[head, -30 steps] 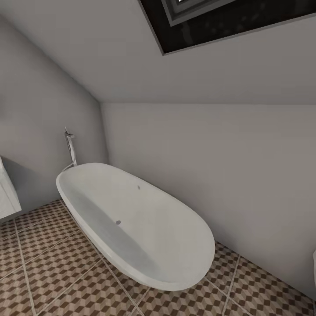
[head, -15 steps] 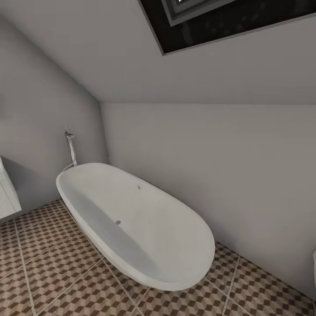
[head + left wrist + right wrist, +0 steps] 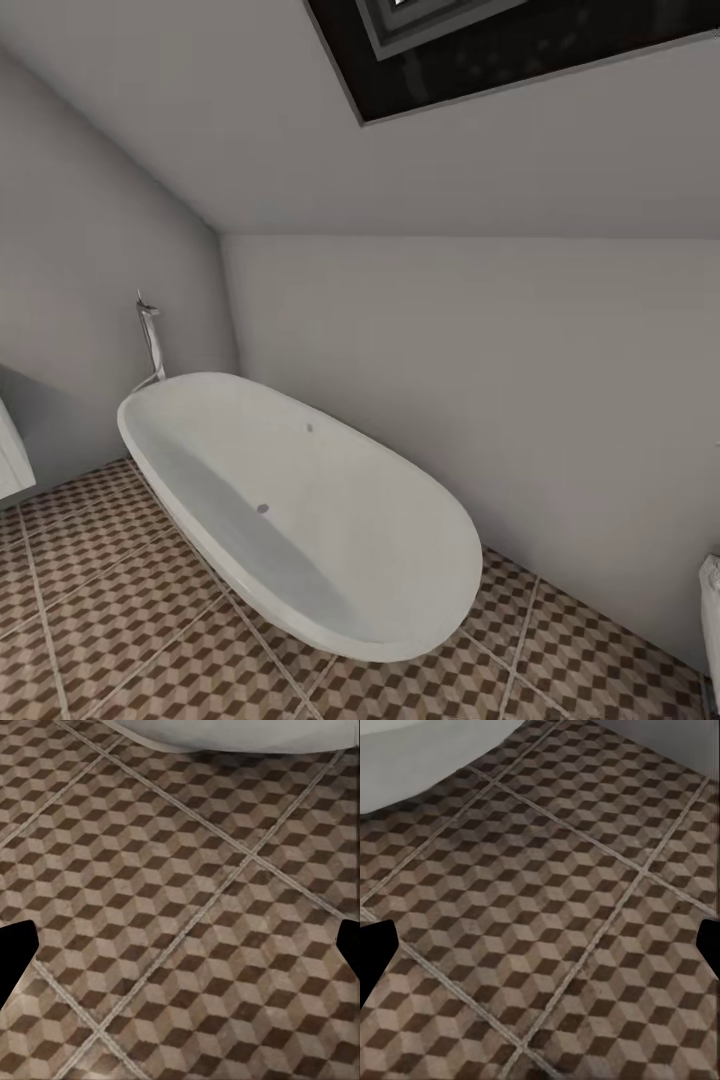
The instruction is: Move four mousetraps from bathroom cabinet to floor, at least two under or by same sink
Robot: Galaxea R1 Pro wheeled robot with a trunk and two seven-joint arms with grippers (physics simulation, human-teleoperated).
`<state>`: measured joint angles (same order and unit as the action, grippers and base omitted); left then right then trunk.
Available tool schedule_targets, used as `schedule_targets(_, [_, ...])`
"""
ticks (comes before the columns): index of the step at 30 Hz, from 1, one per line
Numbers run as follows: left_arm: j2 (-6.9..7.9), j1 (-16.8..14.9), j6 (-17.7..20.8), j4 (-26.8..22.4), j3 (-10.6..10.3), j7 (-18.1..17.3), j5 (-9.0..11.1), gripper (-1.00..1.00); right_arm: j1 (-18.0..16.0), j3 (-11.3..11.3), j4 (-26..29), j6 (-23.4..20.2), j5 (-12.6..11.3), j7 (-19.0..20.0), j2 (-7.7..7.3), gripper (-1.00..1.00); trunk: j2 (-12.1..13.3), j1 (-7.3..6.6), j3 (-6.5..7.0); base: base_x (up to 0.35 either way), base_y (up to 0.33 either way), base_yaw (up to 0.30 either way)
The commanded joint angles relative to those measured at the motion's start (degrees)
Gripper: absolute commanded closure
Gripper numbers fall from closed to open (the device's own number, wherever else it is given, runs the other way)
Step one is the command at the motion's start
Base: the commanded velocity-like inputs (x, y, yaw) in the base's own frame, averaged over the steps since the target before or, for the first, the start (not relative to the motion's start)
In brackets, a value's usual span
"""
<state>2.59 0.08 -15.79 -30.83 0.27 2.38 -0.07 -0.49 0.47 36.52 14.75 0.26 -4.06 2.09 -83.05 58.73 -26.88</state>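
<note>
We're in the bathroom, and the head view looks down across an oval white bathtub [image 3: 300,510] standing on the bathroom floor [image 3: 100,610], its cube-patterned tiles in brown, beige and white split by pale grout lines. The tub runs diagonally, one end tucked near the corner where two plain grey walls [image 3: 480,380] meet. Just behind that corner end stands a slim chrome floor-standing tap [image 3: 150,335], upright and close to the tub rim. Inside the tub there's a small drain [image 3: 262,508] and an overflow dot higher on the far wall of the basin. Above, a sloped ceiling carries a dark framed skylight [image 3: 500,40]. At the left edge a sliver of a white unit [image 3: 10,455] pokes in, and at the right edge a white fixture [image 3: 711,620] is cut off by the frame; too little shows to tell what either is.

Down at the left wrist, the left gripper [image 3: 180,945] hangs over bare tile, dark fingertips at both edges of the picture, spread wide with nothing between them, the white tub base just ahead. The right gripper [image 3: 540,952] shows the same: fingertips wide apart, nothing held, patterned floor below and a pale curved surface off at one corner.
</note>
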Motion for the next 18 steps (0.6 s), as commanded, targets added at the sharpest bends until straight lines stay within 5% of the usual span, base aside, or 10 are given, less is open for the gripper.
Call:
schedule_targets(1, [0.02,0.01,-0.11,-0.03,-0.06,0.17,-0.02,-1.00,-0.04,0.05,-0.04,0.17,0.02,-0.24,0.05,-1.00,-0.03,0.00,-0.05,0.000,0.000,-0.221])
schedule_targets(18, [-0.04,0.01,-0.13,0.48,-0.09,0.17,0.09,-1.00,-0.04,0.05,-0.04,0.11,0.00,-0.25,0.02,-1.00,-0.03,0.00,-0.05,0.000,0.000,-0.060])
